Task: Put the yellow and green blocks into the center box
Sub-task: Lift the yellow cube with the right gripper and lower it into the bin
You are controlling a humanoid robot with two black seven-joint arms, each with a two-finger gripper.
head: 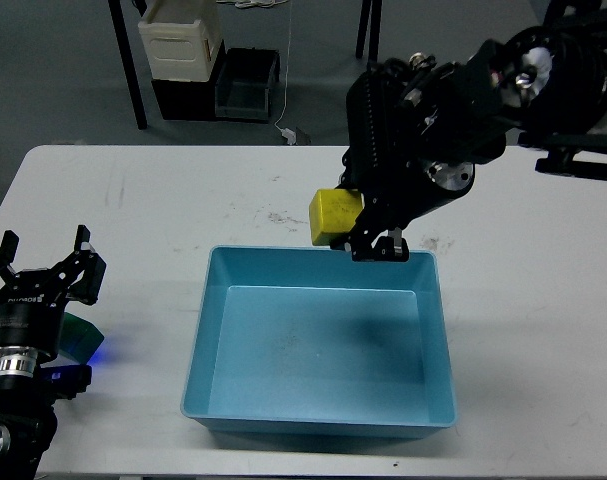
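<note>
Right tool (368, 232): clamped on the yellow block (335, 216), which is held clear of the tabletop (163, 200) at the far rim of the blue tray (318, 415). The block sits at the left side of the tool, its left and front faces exposed. It hangs just above the tray's far wall, toward the middle of that wall; whether it is over the tray's interior or just behind the rim cannot be told from this view.

Left tool (45, 262): fingers spread apart, holding nothing, positioned near the left edge of the tabletop, well apart from the tray.

Green block (81, 338): lying on the tabletop directly beside the left arm's wrist, partly hidden behind it. It is to the left of the tray, outside it, with a blue glow on the surface next to it.

Blue tray: centred on the near half of the tabletop, its flat bottom bare.

Background, on the floor beyond the tabletop: a cream-white box (181, 38) and a small dark bin (247, 85) side by side.
</note>
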